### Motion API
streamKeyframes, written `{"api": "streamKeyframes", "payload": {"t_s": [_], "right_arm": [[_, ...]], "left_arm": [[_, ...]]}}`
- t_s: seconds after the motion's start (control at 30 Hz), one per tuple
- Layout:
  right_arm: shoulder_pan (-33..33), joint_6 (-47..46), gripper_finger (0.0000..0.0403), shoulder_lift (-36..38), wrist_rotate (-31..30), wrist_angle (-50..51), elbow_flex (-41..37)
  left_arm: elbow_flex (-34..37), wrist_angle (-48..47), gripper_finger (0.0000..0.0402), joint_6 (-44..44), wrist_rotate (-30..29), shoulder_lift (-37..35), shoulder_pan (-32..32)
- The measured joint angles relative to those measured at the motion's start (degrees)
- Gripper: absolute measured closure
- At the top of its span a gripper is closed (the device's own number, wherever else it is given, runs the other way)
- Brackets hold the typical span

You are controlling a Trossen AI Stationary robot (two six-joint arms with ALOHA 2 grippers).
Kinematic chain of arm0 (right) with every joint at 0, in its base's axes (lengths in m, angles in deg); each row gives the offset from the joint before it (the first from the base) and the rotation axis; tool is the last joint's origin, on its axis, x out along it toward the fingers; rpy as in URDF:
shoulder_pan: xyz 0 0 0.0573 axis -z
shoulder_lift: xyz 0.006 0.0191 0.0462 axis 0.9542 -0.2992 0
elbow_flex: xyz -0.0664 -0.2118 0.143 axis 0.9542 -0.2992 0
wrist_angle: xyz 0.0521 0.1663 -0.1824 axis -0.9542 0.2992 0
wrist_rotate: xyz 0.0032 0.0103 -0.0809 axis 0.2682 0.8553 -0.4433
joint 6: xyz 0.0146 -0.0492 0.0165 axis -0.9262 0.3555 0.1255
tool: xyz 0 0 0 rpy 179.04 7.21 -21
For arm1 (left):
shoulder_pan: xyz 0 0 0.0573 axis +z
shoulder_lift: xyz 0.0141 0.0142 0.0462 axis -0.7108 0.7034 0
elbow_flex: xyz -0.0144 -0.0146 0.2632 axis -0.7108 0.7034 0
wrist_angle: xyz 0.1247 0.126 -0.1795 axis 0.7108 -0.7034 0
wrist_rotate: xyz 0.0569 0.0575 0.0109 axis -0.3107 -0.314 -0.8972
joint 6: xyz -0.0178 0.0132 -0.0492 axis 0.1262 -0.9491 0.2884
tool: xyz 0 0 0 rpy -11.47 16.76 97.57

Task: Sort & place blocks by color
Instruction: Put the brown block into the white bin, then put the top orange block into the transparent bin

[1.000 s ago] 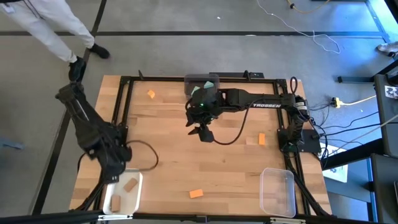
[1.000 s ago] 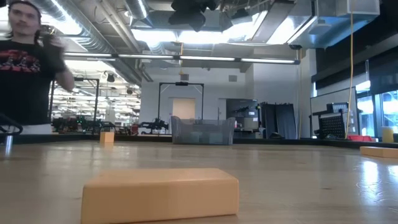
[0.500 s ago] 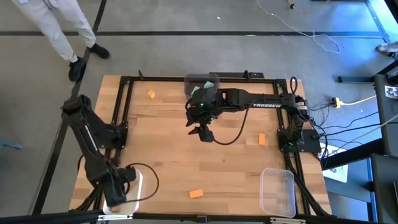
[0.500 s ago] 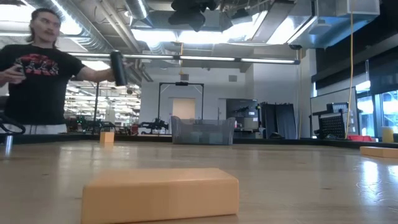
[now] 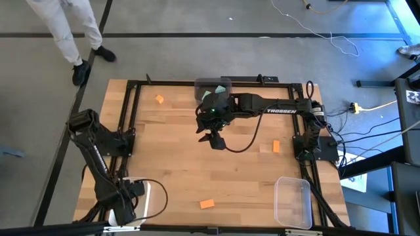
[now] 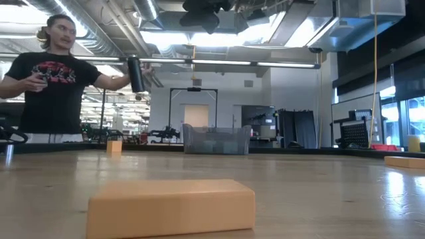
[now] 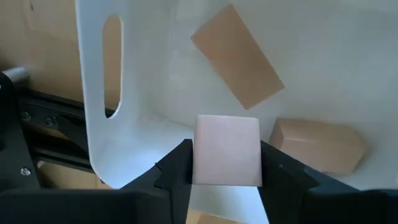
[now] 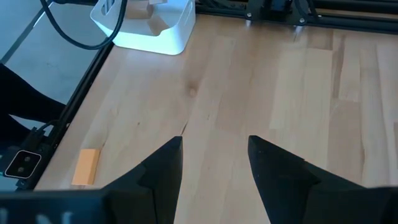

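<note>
Two tan blocks (image 7: 237, 57) are lying in the white bin (image 7: 99, 112) at the tabletop's near-left corner. Left gripper (image 7: 226, 163) is clamping a pale block (image 7: 227, 149) above it. Right gripper (image 8: 212, 163) is hanging with fingers apart over the middle of the table.

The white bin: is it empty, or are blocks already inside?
Not empty. The white bin holds two tan blocks, and the left gripper holds a third above it.
</note>
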Motion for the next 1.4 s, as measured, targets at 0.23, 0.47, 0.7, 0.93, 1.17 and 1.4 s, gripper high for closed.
{"api": "streamKeyframes", "payload": {"t_s": [0.23,0.47,0.7,0.93,1.17,1.4], "right_arm": [[0.00,-2.53,0.0219,-0.01,-0.01,0.04,0.00],[0.00,-5.69,0.0219,-0.04,-0.90,2.17,0.00],[0.00,-5.80,0.0219,-0.04,-0.97,5.67,0.00],[0.02,-10.25,0.0219,-0.04,-4.01,9.84,0.00],[0.15,-10.50,0.0219,-0.04,-8.47,13.74,0.00],[0.31,-11.72,0.0219,-0.04,-11.63,16.22,0.00]], "left_arm": [[0.00,0.00,0.0234,-0.06,-0.60,0.06,-0.64],[0.00,0.00,0.0230,0.40,-3.78,-0.26,-1.27],[0.00,-0.41,0.0229,2.22,-10.48,-5.77,-0.23],[0.00,-7.25,0.0228,9.45,-19.79,-16.72,2.00],[0.00,-14.71,0.0228,10.05,-25.96,-27.82,8.94],[0.00,-17.14,0.0228,9.16,-29.21,-35.50,21.91]]}}
